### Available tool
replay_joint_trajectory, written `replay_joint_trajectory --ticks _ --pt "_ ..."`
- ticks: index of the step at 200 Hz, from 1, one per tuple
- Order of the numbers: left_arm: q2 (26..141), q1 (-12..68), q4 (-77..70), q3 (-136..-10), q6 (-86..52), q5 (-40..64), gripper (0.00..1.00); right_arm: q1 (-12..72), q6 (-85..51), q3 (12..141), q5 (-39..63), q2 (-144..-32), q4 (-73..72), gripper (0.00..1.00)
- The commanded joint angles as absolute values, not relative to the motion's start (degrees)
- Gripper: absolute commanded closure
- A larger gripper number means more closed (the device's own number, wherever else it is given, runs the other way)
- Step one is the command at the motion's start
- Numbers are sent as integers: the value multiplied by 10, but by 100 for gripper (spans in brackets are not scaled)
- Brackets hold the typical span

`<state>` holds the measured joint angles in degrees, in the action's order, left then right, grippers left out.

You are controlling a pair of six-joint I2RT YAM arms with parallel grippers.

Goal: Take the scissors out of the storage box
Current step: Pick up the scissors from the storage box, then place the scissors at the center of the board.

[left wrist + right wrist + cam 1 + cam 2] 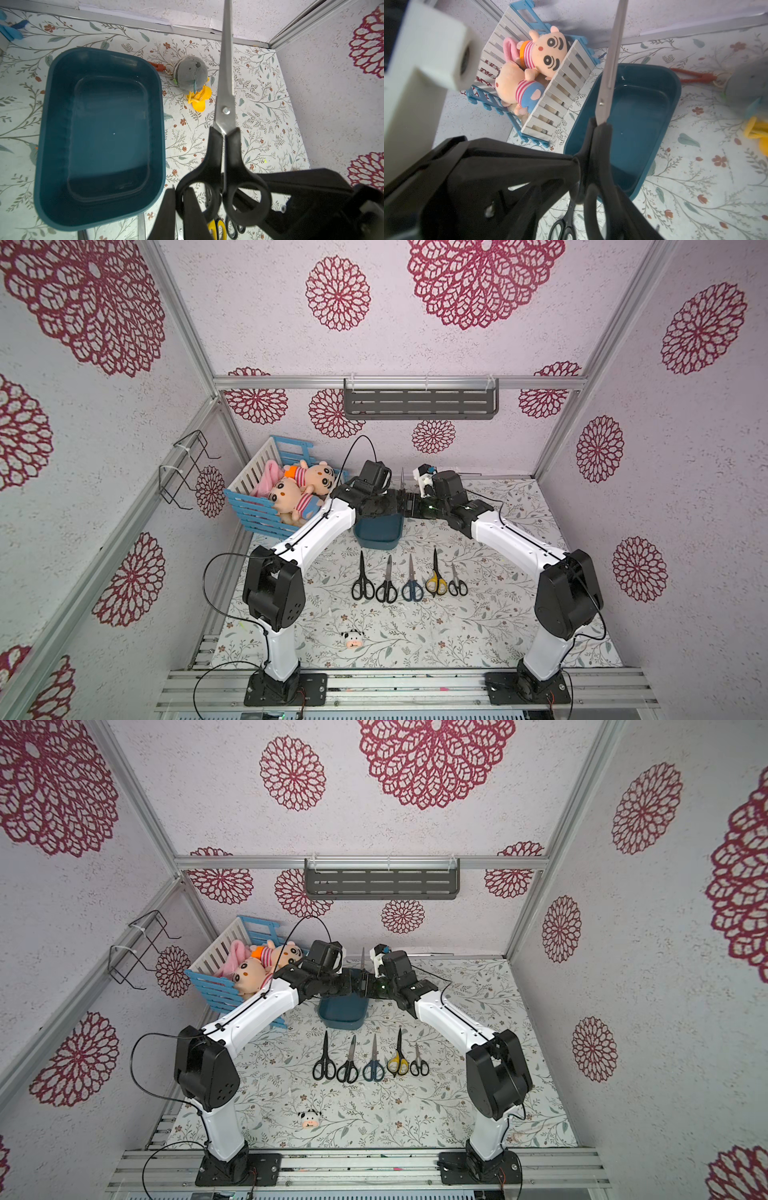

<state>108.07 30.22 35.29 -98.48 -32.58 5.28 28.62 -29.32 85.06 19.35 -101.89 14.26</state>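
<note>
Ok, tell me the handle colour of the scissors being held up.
The scissors have black handles, clearest in the left wrist view.

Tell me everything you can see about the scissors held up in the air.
The scissors have long, shiny steel blades, shut together, a silver pivot screw and two glossy black plastic loops. They are held in the air, clear of the box, tip pointing toward the back wall. The left gripper is shut on one loop's rim; the right gripper reaches the other loop, grip unclear.
</note>
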Motion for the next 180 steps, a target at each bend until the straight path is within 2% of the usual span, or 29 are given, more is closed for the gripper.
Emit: replay_joint_trajectory --ticks 1,30,73,99,119,124,139,180 --pt "1056 309 340 -980 -328 53 100 284 -309 851 209 -1017 117 55" --pt "1046 316 341 -981 -330 53 100 284 -319 836 213 -1012 114 75" --pt "1037 327 345 -974 -340 42 100 282 -322 798 215 -987 110 90" --pt "1025 330 347 -965 -356 23 60 272 -328 766 205 -955 113 93" --pt "1015 331 359 -962 -362 10 44 247 -313 738 191 -921 148 94" --pt "1013 331 364 -961 -361 5 29 237 -309 724 189 -909 157 94" --pt "1004 332 381 -957 -358 -15 0 203 -306 666 194 -868 179 94" --pt "981 331 460 -941 -346 -100 3 129 -291 482 165 -717 243 93"
